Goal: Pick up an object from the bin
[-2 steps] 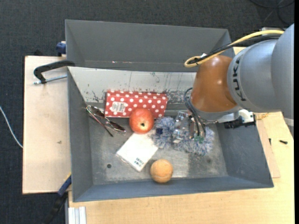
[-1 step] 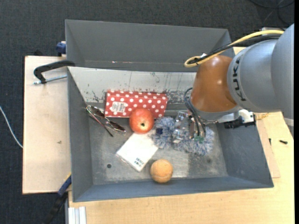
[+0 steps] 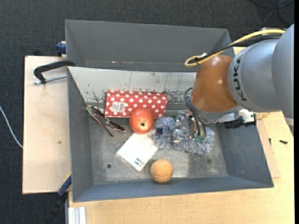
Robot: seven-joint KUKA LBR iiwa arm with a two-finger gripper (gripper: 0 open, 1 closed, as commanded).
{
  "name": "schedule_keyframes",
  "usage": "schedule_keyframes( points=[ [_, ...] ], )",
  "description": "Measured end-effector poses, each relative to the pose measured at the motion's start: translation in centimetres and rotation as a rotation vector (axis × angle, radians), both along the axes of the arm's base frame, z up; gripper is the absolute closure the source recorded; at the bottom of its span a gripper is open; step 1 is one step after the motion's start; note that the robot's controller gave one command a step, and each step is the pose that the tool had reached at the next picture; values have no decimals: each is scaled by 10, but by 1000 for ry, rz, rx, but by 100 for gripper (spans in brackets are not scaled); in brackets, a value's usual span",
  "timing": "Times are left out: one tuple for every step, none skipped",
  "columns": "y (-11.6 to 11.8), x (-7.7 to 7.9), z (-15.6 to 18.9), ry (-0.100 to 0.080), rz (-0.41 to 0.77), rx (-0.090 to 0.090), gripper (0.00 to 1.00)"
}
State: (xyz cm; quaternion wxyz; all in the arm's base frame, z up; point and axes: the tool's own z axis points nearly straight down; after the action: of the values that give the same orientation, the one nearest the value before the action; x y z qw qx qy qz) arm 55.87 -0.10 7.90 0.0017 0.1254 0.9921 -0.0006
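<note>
My gripper (image 3: pixel 188 128) hangs below the orange wrist cover at the bin's right middle, down on a shaggy blue-grey cloth (image 3: pixel 166 126) that spreads under and around it. A red apple (image 3: pixel 141 120) lies just left of the cloth, touching its edge. Behind the apple a red box with white dots (image 3: pixel 135 103) rests against the back wall.
A white flat packet (image 3: pixel 137 153) lies left of centre toward the front, with an orange ball (image 3: pixel 161 170) by the front wall. A pair of glasses (image 3: pixel 104 118) lies at the left. The arm covers the bin's right rear corner.
</note>
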Motion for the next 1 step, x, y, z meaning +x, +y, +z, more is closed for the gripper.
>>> schedule_keyframes(
  points=[
    [0,1,5,-1,0,1,100]
  ],
)
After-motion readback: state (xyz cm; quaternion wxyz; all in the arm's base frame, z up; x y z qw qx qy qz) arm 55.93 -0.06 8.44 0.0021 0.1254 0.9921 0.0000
